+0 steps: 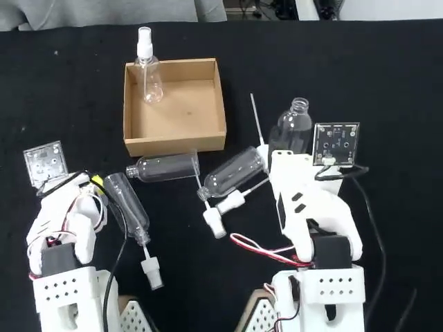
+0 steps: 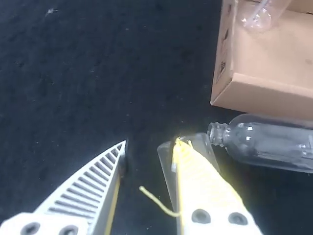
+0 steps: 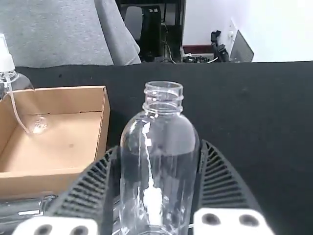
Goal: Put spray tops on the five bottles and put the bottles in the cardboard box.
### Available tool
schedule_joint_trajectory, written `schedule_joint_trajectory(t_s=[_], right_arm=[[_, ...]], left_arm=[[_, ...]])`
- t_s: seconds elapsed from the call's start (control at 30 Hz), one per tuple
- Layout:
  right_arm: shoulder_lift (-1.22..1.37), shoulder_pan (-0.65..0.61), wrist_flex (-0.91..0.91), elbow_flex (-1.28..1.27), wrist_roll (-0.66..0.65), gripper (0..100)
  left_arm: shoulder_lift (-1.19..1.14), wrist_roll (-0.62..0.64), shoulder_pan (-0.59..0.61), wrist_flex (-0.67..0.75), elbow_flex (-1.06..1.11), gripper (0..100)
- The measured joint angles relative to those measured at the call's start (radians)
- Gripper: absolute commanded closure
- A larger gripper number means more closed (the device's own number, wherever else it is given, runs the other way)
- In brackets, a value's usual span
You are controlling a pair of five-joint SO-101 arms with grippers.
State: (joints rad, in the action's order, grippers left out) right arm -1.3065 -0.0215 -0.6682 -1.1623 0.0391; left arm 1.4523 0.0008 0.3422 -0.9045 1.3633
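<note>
My right gripper (image 1: pixel 287 146) (image 3: pixel 157 149) is shut on an upright clear bottle (image 1: pixel 293 123) (image 3: pixel 159 147) with a bare neck, right of the cardboard box (image 1: pixel 174 107) (image 3: pixel 54 127). A bottle with a white spray top (image 1: pixel 147 69) (image 3: pixel 7 73) stands in the box's far left corner. Three capless bottles lie in front of the box (image 1: pixel 166 167) (image 1: pixel 235 171) (image 1: pixel 129 205). My left gripper (image 1: pixel 97 185) (image 2: pixel 146 156) is open low over the cloth, with the base of the leftmost lying bottle (image 2: pixel 188 143) beside its yellow finger (image 2: pixel 195 181). Loose spray tops (image 1: pixel 151 270) (image 1: pixel 214 221) (image 1: pixel 232 201) lie near the bottles.
A black cloth (image 1: pixel 387 83) covers the table. A thin white tube (image 1: pixel 256 117) lies between the box and the held bottle. The lying bottle's neck (image 2: pixel 217 133) points at my left gripper, just before the box wall (image 2: pixel 264 88). Cables (image 1: pixel 259 249) trail by the right arm's base.
</note>
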Motion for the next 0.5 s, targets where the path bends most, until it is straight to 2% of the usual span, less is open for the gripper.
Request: schedule_joint_trajectory(t_s=[0.27,0.5], right_arm=[[0.0,0.0,0.0,0.0,0.0,88.2],[0.0,0.0,0.0,0.0,0.0,88.2]], left_arm=[[0.0,0.002,-0.009,-0.109,-0.121,84],[-0.14,-0.037,-0.106,-0.163,-0.207,83]])
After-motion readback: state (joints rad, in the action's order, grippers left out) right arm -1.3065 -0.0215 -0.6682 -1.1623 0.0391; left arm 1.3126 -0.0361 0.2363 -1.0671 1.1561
